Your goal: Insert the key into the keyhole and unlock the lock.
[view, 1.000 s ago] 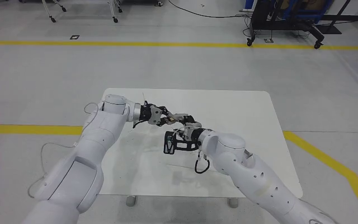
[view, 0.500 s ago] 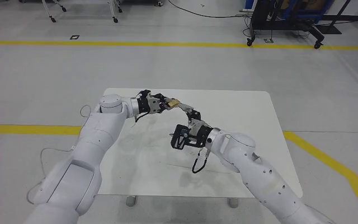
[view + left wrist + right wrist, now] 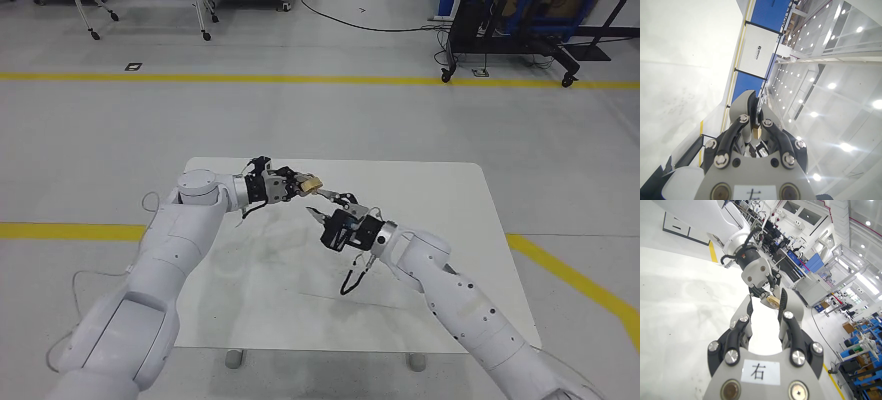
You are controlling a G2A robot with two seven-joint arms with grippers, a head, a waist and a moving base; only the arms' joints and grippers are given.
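Observation:
A small brass padlock [image 3: 311, 184] is held above the white table [image 3: 440, 200], with my left gripper [image 3: 299, 185] shut on it. In the left wrist view its silver shackle [image 3: 760, 103] sticks out between the fingers and the brass body [image 3: 757, 132] sits deeper in the grip. My right gripper [image 3: 328, 206] hovers just in front of the lock, open, with nothing between its fingers. In the right wrist view the right gripper [image 3: 766, 296] points at the padlock [image 3: 773, 301], which the left gripper [image 3: 770, 297] pinches a short way beyond the right fingertips [image 3: 784, 294].
A black cable [image 3: 355, 280] hangs from the right wrist over the table. Yellow floor lines [image 3: 300, 78] run behind and beside the table, and a black equipment cart [image 3: 520, 40] stands far back on the right.
My left gripper has carried the padlock up and toward the table's far side. The right gripper has turned over the table's middle and now points at the lock.

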